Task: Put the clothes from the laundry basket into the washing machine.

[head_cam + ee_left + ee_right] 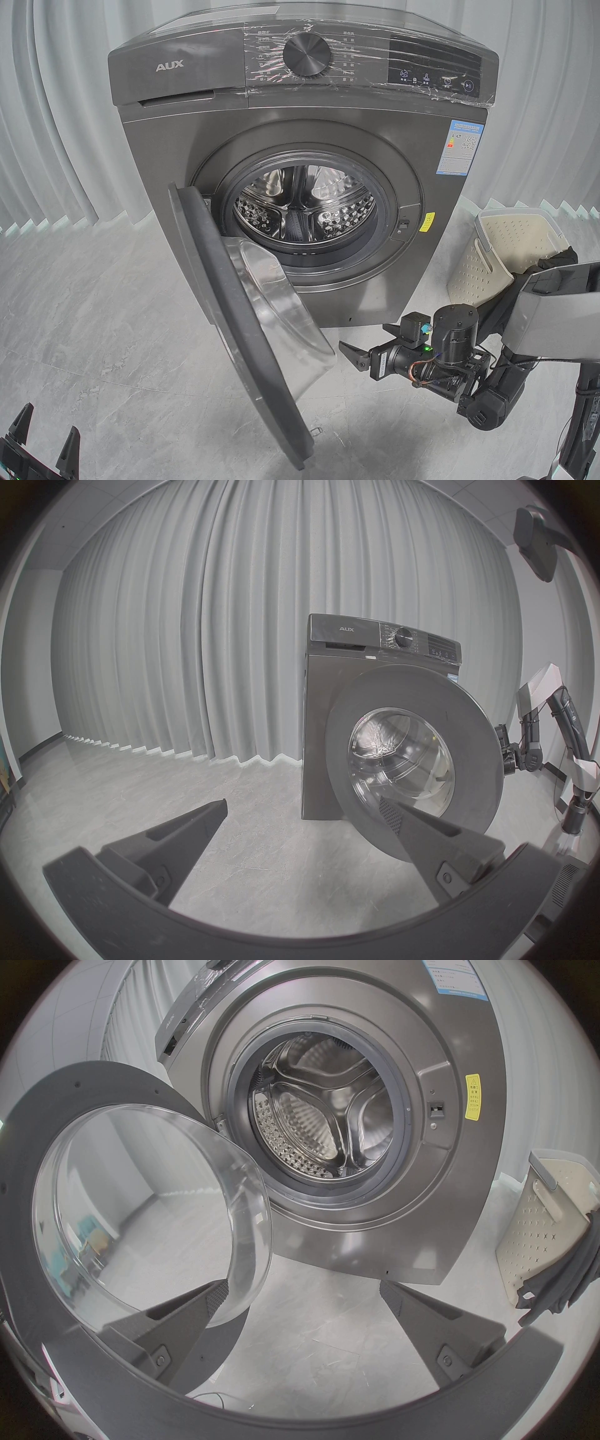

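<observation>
Clothes [562,1282] drape over the laundry basket [539,1229] rim, well apart from the spread, empty right claw [352,356].

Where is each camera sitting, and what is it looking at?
Head: high up, looking down at washing machine, door, basket; right arm, left fingers show.
Left wrist: low at the left, facing the door's outside; left fingers show.
Right wrist: low in front, facing the drum; right fingers show.
Shared: all three see the door.
</observation>
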Controlling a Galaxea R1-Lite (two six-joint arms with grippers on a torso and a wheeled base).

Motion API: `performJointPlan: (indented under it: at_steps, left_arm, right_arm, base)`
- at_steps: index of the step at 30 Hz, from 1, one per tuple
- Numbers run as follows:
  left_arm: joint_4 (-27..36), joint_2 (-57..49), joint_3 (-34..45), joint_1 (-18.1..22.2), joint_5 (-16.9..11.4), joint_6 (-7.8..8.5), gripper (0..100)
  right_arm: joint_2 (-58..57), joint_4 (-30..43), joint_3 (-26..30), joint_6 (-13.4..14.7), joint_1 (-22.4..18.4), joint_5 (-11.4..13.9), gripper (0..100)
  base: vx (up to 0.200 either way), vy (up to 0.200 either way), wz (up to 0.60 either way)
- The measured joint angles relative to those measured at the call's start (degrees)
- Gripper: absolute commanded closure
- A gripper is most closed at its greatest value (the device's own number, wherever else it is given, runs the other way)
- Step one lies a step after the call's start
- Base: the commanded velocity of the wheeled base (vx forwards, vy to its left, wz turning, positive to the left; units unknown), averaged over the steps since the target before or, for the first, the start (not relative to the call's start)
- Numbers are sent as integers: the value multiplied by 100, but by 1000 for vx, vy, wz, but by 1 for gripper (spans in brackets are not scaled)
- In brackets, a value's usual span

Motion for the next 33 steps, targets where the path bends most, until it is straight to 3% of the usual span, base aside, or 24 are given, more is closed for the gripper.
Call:
performJointPlan:
  at_steps: [7, 14, 22, 33]
  left_arm:
    - [2, 0, 0, 5, -2, 22, 0]
    - [0, 0, 0, 0, 9, 22, 0]
    - [2, 0, 0, 0, -9, 26, 0]
    - [2, 0, 0, -1, -13, 23, 0]
  right_arm:
    - [28, 22, -127, 45, -12, 1, 0]
    - [100, 364, -608, 557, -91, 12, 0]
    - [306, 651, -1135, 538, 22, -11, 0]
    - [351, 589, -1133, 512, 558, 34, 0]
  base:
    - [-29, 0, 0]
    - [-143, 0, 0]
    - [0, 0, 0]
    - [0, 0, 0]
